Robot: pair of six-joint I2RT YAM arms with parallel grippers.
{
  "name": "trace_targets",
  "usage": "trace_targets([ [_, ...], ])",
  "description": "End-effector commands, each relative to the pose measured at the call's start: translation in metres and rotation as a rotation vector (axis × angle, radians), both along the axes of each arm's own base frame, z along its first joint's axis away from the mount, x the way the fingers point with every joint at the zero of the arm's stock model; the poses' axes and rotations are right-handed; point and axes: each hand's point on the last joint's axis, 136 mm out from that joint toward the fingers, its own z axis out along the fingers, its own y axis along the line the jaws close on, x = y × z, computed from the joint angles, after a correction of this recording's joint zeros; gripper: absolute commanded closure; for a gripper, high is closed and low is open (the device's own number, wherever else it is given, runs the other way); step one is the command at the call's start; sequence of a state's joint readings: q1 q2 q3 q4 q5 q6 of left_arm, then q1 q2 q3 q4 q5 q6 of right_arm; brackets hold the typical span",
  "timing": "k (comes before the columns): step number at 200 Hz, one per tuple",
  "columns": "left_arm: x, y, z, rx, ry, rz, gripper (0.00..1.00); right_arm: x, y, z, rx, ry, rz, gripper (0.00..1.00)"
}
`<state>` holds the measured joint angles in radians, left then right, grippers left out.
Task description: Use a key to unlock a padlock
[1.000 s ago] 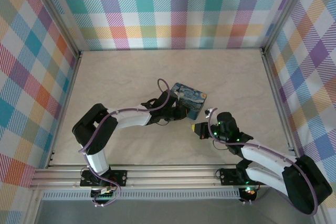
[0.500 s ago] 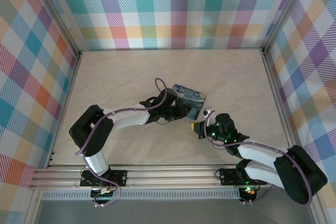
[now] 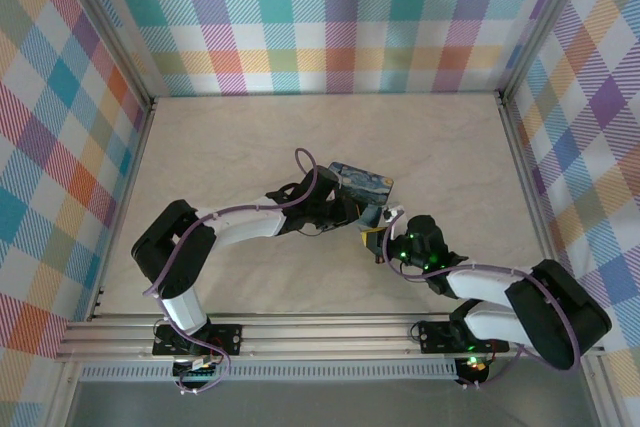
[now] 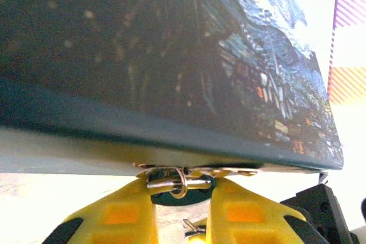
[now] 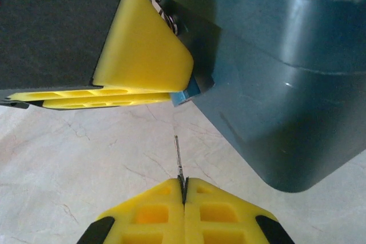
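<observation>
In the left wrist view my left gripper (image 4: 182, 199) is shut on the padlock (image 4: 184, 196), whose thin silvery shackle (image 4: 171, 182) runs through the latch under the painted tin's (image 4: 171, 55) edge. My right gripper (image 5: 183, 190) is shut on the key (image 5: 179, 155). The key's thin blade points up at a blue corner of the padlock (image 5: 186, 92), with a short gap between them. That corner peeks out beside the left arm's yellow finger (image 5: 137, 55). From above, the two grippers meet at the tin's near side, left gripper (image 3: 357, 215) and right gripper (image 3: 374, 242).
The dark-blue night-sky tin (image 3: 362, 184) lies mid-table, its rounded corner (image 5: 280, 112) close to the right of the key. Pale marbled tabletop (image 3: 240, 147) spreads around it. Plaid walls (image 3: 330, 17) enclose the back and both sides.
The right gripper has crept left and forward with the key, closing in on the padlock. The left arm shifted slightly early on, then held still on the lock.
</observation>
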<state>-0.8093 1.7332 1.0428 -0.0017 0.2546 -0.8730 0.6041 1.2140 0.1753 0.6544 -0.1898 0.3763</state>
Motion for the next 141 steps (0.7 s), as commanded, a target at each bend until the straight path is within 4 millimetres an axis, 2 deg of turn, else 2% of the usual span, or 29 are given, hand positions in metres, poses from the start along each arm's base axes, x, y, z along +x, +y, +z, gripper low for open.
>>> trace_targets([
  [1,0.0015,-0.0087,0.0222,-0.052,-0.017,-0.016,0.80,0.0036,0.0023,0.0064,0.007,-0.059,0.005,1.00],
  [141,0.0006,-0.0085,0.0235,-0.056,-0.014,-0.016,0.80,0.0100,-0.0011,0.0045,0.012,-0.072,-0.035,1.00],
])
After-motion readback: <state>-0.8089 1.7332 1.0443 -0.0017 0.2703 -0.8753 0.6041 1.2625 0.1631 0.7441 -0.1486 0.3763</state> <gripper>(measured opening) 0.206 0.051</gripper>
